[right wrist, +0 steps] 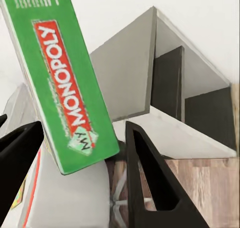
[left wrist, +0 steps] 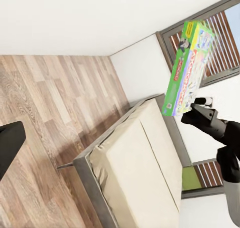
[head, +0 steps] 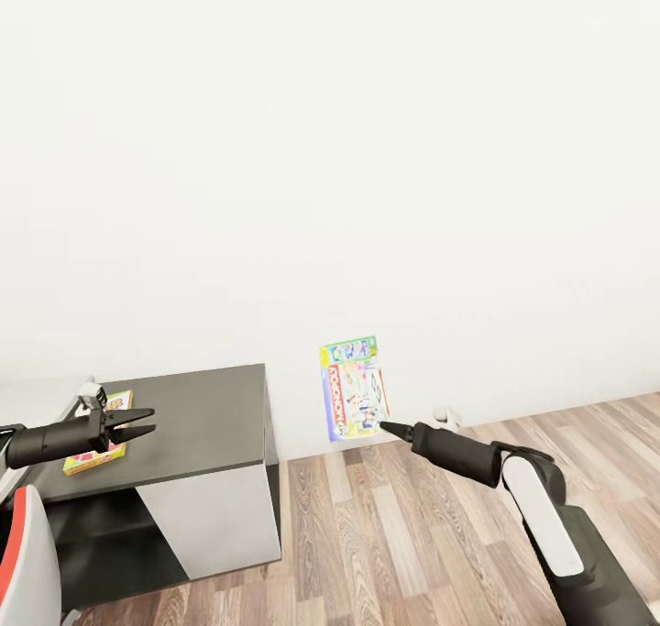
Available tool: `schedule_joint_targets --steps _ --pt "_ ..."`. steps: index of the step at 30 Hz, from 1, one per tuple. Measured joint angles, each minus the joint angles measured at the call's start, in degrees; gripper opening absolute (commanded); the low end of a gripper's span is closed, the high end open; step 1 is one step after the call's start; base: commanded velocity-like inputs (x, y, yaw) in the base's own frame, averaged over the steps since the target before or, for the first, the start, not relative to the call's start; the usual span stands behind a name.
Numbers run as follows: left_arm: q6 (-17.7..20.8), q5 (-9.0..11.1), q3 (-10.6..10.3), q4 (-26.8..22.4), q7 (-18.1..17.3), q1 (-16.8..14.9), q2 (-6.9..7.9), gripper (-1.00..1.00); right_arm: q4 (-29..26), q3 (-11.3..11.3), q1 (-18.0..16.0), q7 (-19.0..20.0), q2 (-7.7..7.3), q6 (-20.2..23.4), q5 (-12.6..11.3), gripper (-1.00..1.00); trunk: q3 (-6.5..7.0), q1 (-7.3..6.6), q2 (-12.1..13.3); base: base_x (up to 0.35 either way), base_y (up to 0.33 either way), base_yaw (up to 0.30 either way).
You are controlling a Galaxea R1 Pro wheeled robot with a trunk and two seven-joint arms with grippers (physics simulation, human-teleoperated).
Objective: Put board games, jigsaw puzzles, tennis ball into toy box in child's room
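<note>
R pincer [head: 383, 426] grips Monopoly box [head: 354, 389] by its edge, midair; L pincer [head: 137, 422] wide open, empty, over dark tabletop [head: 211, 415].

"MONOPOLY" in white on red band, green board game box [right wrist: 65, 82] edge.

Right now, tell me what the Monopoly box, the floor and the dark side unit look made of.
Monopoly box: likely glossy printed cardboard, given its flat thin shape and sharp coloured print. Floor: wood planks or wood-look laminate, with visible grain and plank seams. Dark side unit: matte dark grey panel, perhaps painted board; its even, textureless surface leaves the material open.
</note>
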Motion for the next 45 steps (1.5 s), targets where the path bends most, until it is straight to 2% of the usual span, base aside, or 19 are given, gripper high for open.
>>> schedule_joint_targets --steps 3,8,12,18,24,45 --pt "0.0 0.0 0.0 0.0 0.0 0.0 0.03 1.00 -0.8 0.0 -0.2 -5.1 2.63 3.2 -0.6 -1.00 0.00 0.00 0.0 0.000 0.000 0.000" --pt "0.0 0.0 0.1 0.0 0.0 0.0 0.29 1.00 -2.0 0.1 -0.9 -7.2 6.73 5.2 -1.2 -1.00 0.00 0.00 0.0 0.000 0.000 0.000" --pt "-0.1 0.0 0.2 0.1 0.0 0.0 0.31 1.00 -2.3 0.3 -1.2 -7.1 7.92 5.6 -0.9 -1.00 0.00 0.00 0.0 0.000 0.000 0.000" --pt "-0.1 0.0 0.3 0.3 0.0 0.0 0.52 1.00 -3.4 0.5 -1.1 -6.5 8.62 5.6 -1.2 -1.00 0.00 0.00 0.0 0.000 0.000 0.020" --pt "-0.2 0.0 0.3 0.3 0.0 0.0 0.54 1.00 -4.8 2.6 -0.9 -6.1 11.39 5.4 -1.3 -1.00 0.00 0.00 0.0 0.000 0.000 0.091" --pt "-0.2 0.0 0.3 0.3 0.0 0.2 0.55 1.00 -4.9 3.2 -0.9 -6.1 11.87 5.3 -0.6 -1.00 0.00 0.00 0.0 0.000 0.000 0.264"
